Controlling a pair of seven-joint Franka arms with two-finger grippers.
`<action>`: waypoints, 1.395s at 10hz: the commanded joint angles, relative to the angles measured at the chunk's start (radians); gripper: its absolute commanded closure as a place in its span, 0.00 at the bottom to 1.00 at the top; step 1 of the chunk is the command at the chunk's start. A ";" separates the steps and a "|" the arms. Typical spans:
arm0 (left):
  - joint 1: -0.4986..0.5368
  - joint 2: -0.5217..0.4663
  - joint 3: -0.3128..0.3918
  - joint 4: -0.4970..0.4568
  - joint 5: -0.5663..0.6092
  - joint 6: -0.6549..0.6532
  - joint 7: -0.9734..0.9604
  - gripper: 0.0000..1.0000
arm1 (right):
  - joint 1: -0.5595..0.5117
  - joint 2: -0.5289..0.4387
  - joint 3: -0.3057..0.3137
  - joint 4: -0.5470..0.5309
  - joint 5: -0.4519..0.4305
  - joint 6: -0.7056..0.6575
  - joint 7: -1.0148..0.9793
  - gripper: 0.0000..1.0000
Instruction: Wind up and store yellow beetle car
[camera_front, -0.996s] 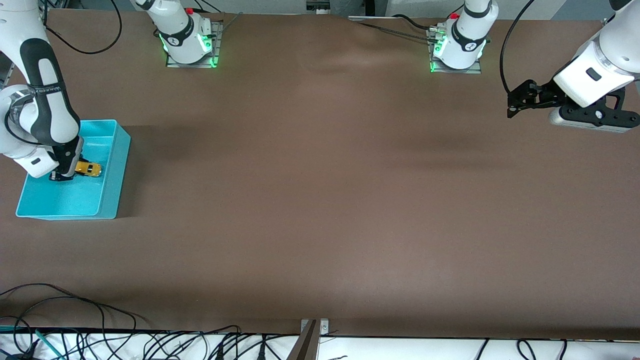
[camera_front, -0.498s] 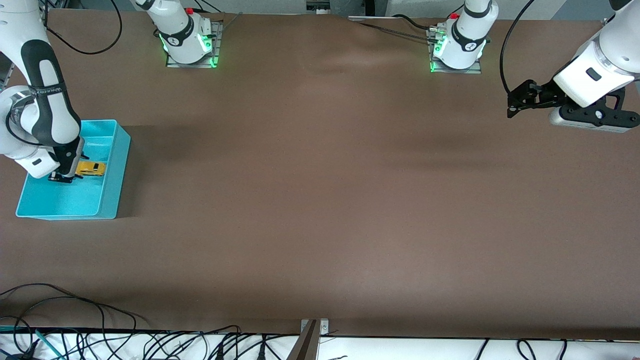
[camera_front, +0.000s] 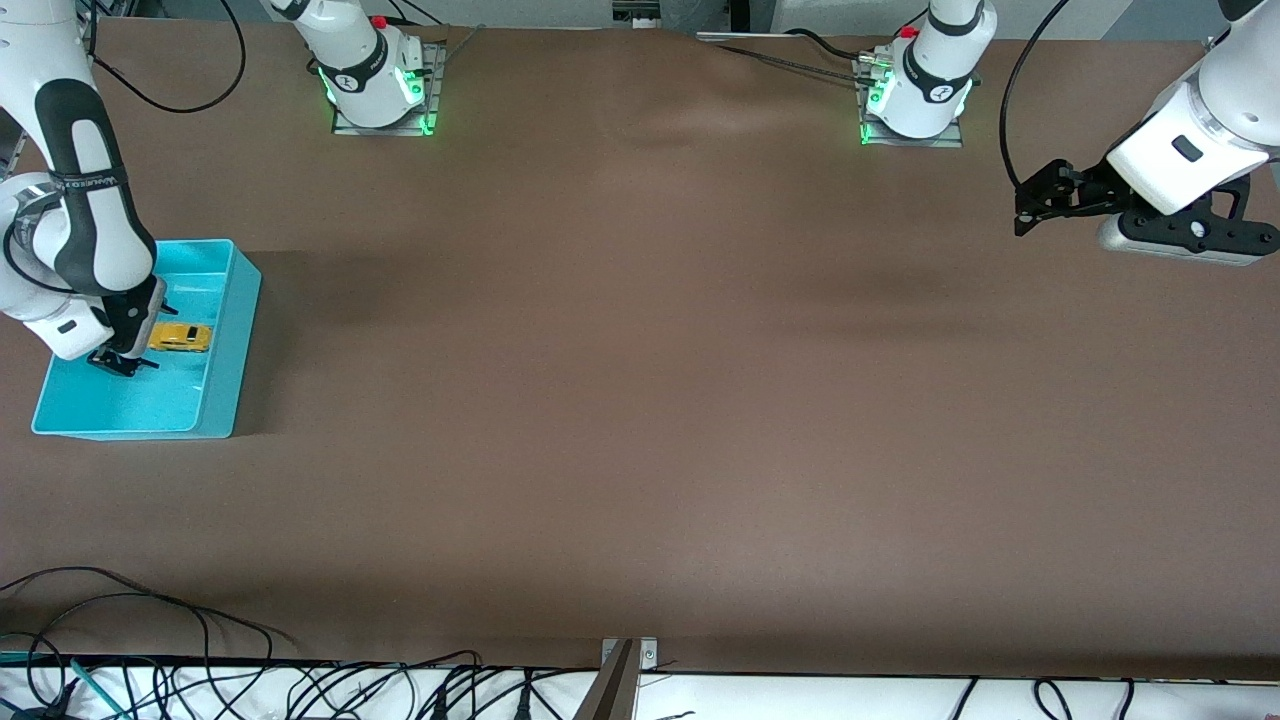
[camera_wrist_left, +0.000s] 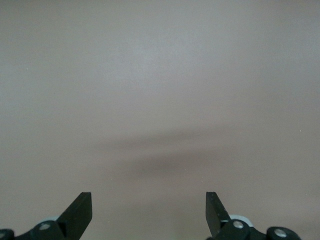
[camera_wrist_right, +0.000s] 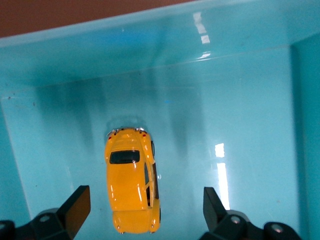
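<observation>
Yellow beetle car rests on its wheels on the floor of the turquoise bin at the right arm's end of the brown table. Over the bin, the right gripper hangs with fingers spread wide, clear of the toy. Waiting above bare tabletop at the table's left-arm end, the left gripper is spread open too.

Glossy yellow beetle car, shiny plastic bin, matt table

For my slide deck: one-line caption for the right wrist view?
Open right gripper over yellow beetle car lying in turquoise bin.
</observation>
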 joint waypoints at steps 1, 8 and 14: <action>0.002 -0.008 0.001 0.003 0.000 -0.011 0.019 0.00 | -0.001 -0.009 0.006 0.093 0.037 -0.132 0.046 0.00; 0.002 -0.008 0.001 0.003 0.000 -0.011 0.019 0.00 | 0.051 -0.015 0.035 0.490 0.037 -0.560 0.587 0.00; 0.002 -0.008 0.002 0.003 -0.002 -0.011 0.019 0.00 | 0.158 -0.075 0.032 0.695 -0.004 -0.721 1.287 0.00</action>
